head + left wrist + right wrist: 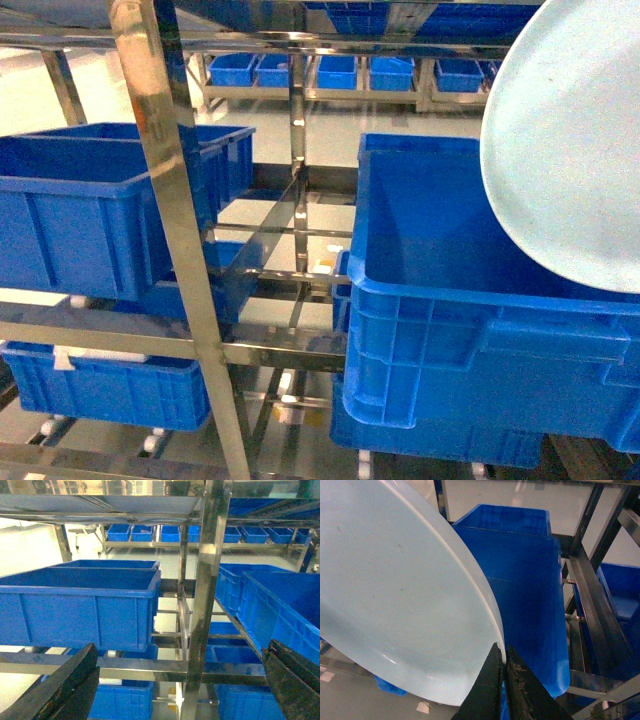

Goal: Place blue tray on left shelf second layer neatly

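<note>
The pale blue tray (570, 140) hangs tilted on edge at the upper right of the head view, above a dark-blue crate (470, 330). In the right wrist view the tray (395, 590) fills the left side, and my right gripper (503, 656) is shut on its rim, one finger on each face. The steel shelf (172, 210) stands ahead with its upright and rails. My left gripper (182, 647) is open wide and empty, facing the shelf upright (207, 580). Neither gripper shows in the head view.
A dark-blue crate (90, 210) sits on the left bay's rails, with another crate (110, 385) on the tier below. More crates (270, 600) fill the right bay. A far rack carries a row of small crates (335, 70).
</note>
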### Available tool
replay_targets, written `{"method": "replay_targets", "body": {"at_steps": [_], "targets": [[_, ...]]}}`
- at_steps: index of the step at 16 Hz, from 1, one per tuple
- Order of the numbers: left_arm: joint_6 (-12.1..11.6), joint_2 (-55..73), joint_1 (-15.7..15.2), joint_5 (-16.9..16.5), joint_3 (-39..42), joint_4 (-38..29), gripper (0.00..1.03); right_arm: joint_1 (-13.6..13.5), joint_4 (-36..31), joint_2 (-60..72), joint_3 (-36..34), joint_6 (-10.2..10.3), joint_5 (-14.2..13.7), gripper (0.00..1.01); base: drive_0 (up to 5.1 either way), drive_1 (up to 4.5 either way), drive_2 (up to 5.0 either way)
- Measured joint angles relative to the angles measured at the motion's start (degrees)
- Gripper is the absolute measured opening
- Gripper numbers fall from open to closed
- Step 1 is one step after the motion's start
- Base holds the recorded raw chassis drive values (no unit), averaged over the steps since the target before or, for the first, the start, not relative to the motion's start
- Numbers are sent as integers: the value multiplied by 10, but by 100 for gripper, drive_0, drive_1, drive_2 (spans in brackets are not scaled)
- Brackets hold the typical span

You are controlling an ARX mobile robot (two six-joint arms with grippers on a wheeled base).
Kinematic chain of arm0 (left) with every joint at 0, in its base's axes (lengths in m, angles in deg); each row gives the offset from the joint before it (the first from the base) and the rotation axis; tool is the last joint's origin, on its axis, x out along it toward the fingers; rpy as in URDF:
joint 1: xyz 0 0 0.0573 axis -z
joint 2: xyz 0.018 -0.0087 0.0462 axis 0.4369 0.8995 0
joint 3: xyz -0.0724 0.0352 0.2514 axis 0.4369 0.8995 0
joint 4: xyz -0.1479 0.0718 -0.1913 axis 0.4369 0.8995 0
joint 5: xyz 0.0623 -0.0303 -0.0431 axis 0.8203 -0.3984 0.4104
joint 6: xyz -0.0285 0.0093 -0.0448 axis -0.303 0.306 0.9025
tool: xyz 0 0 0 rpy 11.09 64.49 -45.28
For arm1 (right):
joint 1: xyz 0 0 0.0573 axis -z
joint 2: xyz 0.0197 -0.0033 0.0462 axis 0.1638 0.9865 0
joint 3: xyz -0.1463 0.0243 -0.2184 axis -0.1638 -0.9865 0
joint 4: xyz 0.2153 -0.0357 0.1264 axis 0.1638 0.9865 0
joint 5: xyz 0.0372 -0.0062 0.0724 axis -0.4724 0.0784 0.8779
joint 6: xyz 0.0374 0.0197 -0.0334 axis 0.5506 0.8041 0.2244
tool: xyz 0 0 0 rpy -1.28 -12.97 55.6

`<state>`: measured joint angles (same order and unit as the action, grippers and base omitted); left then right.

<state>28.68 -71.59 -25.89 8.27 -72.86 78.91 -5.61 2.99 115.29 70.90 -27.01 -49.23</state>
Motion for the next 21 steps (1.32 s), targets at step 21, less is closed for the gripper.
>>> {"method": "replay_targets", "body": {"at_steps": [21], "targets": [[0,0,0,0,0,0,98,31,208,112,99,186,88,2,0,0,0]]}}
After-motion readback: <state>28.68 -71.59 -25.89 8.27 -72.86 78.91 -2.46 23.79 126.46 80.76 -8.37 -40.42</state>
